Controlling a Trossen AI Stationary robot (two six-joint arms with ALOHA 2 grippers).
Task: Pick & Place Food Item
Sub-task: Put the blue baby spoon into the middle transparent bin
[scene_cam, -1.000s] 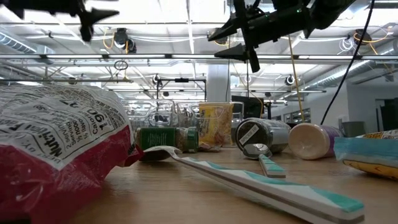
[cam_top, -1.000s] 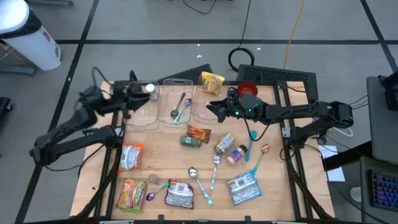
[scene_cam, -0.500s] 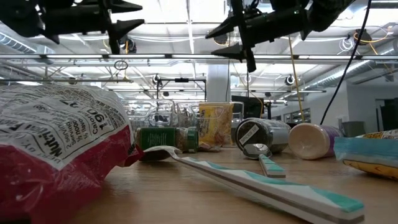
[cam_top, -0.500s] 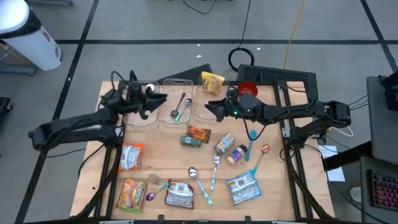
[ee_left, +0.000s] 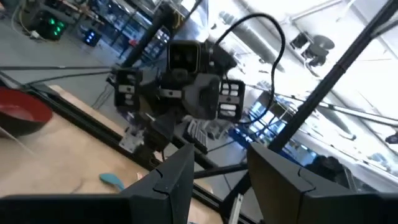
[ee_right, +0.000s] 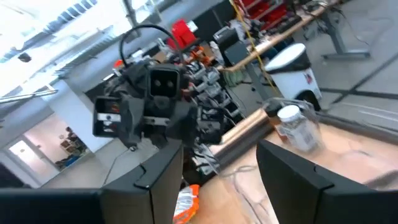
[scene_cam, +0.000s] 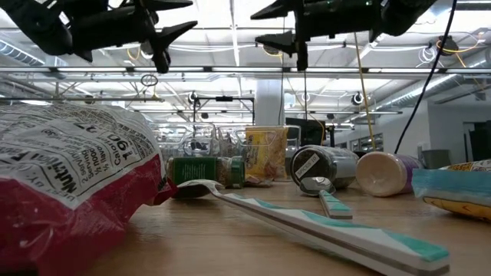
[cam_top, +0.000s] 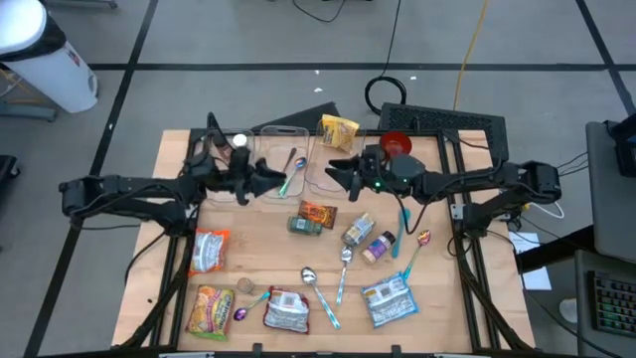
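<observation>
The fingers of the left gripper (cam_top: pixel 270 179) and right gripper (cam_top: pixel 338 173) stand apart and hold nothing, both raised above the clear containers (cam_top: pixel 266 165) at the far side of the tabletop (cam_top: pixel 437 298). Food packets such as the orange snack pack (cam_top: pixel 317 214) lie untouched mid-tabletop. Judging by this, no pick has begun; grasping and placing remain.

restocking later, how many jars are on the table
5: green jar, dark-lidded jar and pale jar lying mid-table; white-lidded jar and brown jar at the far side by the left arm. The arms may hide more.
</observation>
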